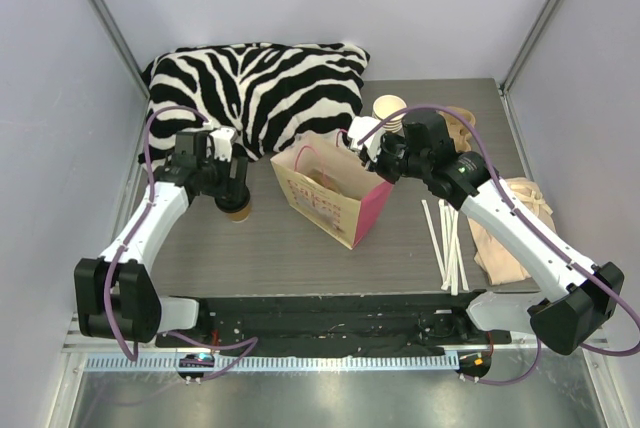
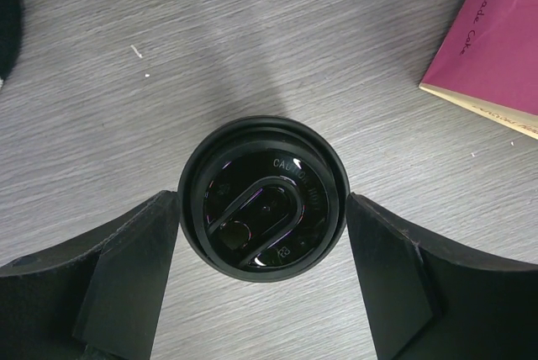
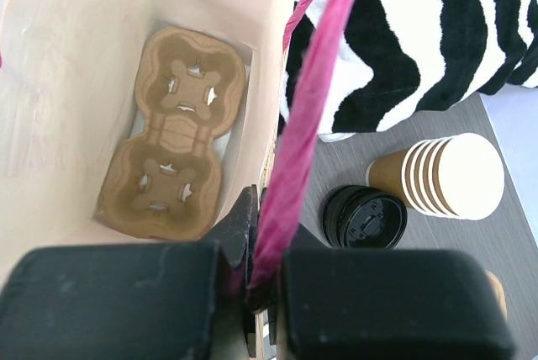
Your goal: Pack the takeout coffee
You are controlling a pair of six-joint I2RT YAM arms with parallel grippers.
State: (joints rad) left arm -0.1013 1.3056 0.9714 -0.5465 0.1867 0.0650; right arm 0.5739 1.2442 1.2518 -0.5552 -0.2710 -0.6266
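On the table (image 1: 300, 248), beside the paper bag (image 1: 330, 193) at centre pinched by its pink handle (image 3: 311, 99) in the fully closed right claw (image 3: 261, 276), straddles with the wide-spread, empty left claw (image 2: 262, 209) the upright takeout coffee (image 1: 237, 211) at centre-left, lid up, directly below between both fingers.

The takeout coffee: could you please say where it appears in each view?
Top external: takeout coffee left of centre, under the left tool, left of the paper bag.
Left wrist: takeout coffee centred, between the open tool's fingers.
Right wrist: not in view.
Shared landmark: the paper bag, upper right in left wrist, left half of right wrist.
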